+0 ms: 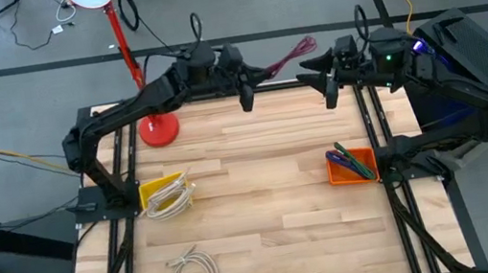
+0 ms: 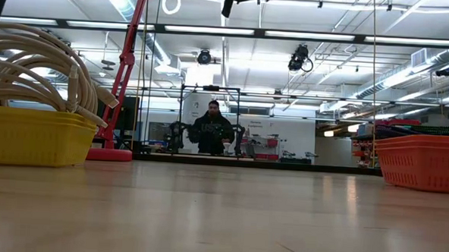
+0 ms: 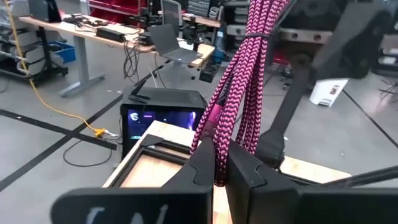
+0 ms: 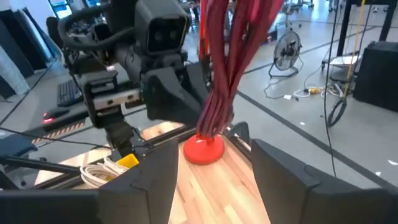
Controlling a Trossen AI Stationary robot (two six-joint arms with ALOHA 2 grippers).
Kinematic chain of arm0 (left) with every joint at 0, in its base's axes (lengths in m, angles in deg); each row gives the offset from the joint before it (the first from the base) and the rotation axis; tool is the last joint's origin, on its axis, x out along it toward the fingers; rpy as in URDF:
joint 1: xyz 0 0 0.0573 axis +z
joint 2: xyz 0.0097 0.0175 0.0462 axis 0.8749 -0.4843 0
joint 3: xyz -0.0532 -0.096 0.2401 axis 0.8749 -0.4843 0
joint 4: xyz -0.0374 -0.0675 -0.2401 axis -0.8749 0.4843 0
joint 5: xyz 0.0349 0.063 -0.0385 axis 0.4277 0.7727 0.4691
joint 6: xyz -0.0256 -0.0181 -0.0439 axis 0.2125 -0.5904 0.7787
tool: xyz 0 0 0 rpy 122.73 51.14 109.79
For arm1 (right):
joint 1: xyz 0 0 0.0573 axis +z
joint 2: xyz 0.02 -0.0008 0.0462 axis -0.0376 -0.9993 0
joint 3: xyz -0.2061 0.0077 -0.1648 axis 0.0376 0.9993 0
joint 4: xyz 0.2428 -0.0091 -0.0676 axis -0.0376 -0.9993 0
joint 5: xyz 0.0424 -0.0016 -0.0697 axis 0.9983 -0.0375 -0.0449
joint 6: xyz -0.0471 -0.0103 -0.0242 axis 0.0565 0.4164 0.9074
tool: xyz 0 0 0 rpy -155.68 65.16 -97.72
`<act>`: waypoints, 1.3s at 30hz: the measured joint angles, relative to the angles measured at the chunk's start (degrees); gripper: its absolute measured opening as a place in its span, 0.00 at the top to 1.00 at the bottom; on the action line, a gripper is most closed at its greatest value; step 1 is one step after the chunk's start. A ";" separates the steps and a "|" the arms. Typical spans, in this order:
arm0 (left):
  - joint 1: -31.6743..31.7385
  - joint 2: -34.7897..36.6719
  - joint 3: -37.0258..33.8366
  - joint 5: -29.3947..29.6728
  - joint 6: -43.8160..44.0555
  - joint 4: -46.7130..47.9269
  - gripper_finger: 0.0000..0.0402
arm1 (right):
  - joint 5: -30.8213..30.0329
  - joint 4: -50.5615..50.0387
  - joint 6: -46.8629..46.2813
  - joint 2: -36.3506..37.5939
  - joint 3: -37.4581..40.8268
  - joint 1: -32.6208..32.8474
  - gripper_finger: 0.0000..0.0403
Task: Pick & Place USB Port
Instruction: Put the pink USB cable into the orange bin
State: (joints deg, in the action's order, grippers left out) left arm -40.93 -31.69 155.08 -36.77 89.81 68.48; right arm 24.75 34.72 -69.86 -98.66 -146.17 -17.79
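Note:
A bundle of magenta braided cable (image 1: 295,54) hangs high over the table's far edge, between my two grippers. My left gripper (image 1: 259,76) is shut on it; in the left wrist view the bundle (image 3: 249,62) runs out past the gripper's fingertips (image 3: 219,167). My right gripper (image 1: 320,75) faces it from the table's right, open, a short way from the bundle's free end. In the right wrist view the bundle (image 4: 227,56) stands ahead of that gripper's spread fingers (image 4: 217,167), not between them. My left gripper pinches the bundle's looped end (image 3: 219,140) between its two fingers, several strands together. The fingers lie roughly level and point toward the table's right and far side. The rest of the bundle sticks out beyond the fingertips toward my right gripper, lifted clear of the table.
A yellow basket (image 1: 157,190) with white cables stands at the left, a loose white cable coil (image 1: 194,272) lies near the front edge, and an orange basket (image 1: 337,177) with coloured cables is at the right. A red lamp base (image 1: 158,130) sits far left. A person (image 2: 212,129) stands beyond the table.

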 joint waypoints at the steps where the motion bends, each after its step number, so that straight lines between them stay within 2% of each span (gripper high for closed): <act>1: -0.30 0.00 0.00 0.03 -0.03 0.04 0.96 | -0.03 0.22 0.11 0.13 0.00 -0.02 0.49; 16: -4.29 -2.36 0.00 0.79 -0.13 -0.26 0.96 | 0.85 5.53 1.19 0.15 0.00 -0.39 0.51; 18: -4.34 -2.36 0.00 0.89 -0.26 -0.38 0.96 | 1.01 4.41 2.59 0.15 0.00 -0.37 0.58; 22: -4.15 -2.15 -0.04 0.93 0.58 -0.42 0.94 | 0.98 3.39 3.84 0.18 0.00 -0.25 0.91; 23: -4.14 -2.06 -0.04 0.96 0.71 -0.58 0.94 | 0.51 3.58 4.12 0.16 0.00 -0.13 0.94; 30: -4.25 -1.99 -0.04 -0.70 1.02 -0.88 0.96 | -0.44 3.87 4.38 0.20 -0.02 -0.04 0.96; 39: -4.26 -1.86 -0.02 -2.30 2.69 -1.51 0.73 | -0.52 3.52 4.68 0.06 0.00 -0.04 0.96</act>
State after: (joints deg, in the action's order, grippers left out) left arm -45.19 -33.55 155.06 -39.08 92.50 66.97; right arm 24.23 38.24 -65.18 -98.60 -146.17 -17.84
